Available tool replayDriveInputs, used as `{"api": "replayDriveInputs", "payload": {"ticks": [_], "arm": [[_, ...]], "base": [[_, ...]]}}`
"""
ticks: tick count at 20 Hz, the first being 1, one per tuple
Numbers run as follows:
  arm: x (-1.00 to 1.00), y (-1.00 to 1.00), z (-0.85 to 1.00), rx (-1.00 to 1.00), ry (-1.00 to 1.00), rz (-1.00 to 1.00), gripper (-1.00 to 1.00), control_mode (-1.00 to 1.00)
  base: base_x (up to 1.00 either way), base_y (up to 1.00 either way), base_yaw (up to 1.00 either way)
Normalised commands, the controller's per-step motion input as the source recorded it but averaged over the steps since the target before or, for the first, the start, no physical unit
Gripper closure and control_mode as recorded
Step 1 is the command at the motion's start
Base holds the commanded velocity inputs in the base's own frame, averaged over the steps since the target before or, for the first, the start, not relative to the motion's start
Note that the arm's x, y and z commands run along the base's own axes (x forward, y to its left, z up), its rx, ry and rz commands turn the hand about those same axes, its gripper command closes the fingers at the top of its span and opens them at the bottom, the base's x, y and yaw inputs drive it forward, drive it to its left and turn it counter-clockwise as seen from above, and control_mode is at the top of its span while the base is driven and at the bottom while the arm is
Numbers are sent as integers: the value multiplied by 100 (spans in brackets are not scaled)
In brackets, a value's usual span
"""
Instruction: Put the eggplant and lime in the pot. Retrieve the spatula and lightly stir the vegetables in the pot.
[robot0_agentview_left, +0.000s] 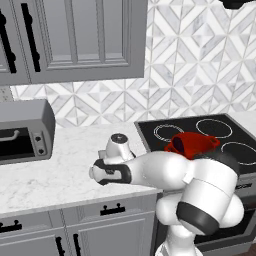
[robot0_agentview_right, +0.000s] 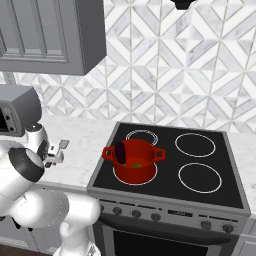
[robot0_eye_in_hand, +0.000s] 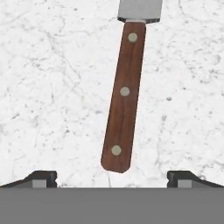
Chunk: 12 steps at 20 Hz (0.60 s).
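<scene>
In the left base view, we saw the arm bent down over the marble counter (robot0_agentview_left: 45, 175) to the left of the stove (robot0_agentview_left: 200, 132), with the red pot (robot0_agentview_left: 192, 144) sitting on the stove's near left burner, partly hidden behind the arm. In the right base view, the pot (robot0_agentview_right: 133, 161) held the eggplant (robot0_agentview_right: 121, 150) leaning against its left wall and the lime (robot0_agentview_right: 136, 163) low inside, so we judged the loading step finished; left of the stove, the spatula (robot0_agentview_right: 63, 145) showed its grey head on the counter just beyond the hand. In the hand view, the spatula (robot0_eye_in_hand: 124, 94) lay flat on the counter directly below the gripper (robot0_eye_in_hand: 112, 177), its wooden handle running nearly straight away from the fingertips (robot0_eye_in_hand: 43, 177), tilted slightly right, with the butt end nearest and the grey head at the far end. The jaws stood wide apart, empty, one on each side of the handle's line, so we judged a straight descent would bracket the handle across its width.
</scene>
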Motion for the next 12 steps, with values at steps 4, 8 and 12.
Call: {"api": "replayDriveInputs", "payload": {"ticks": [4, 8, 12], "arm": [[12, 0, -27, -2, 0, -5, -100, -100], [20, 2, -21, -1, 0, -6, -100, -100], [29, 1, -19, 0, 1, -3, -100, -100]], "base": [[0, 0, 0], [0, 0, 0], [0, 0, 0]]}}
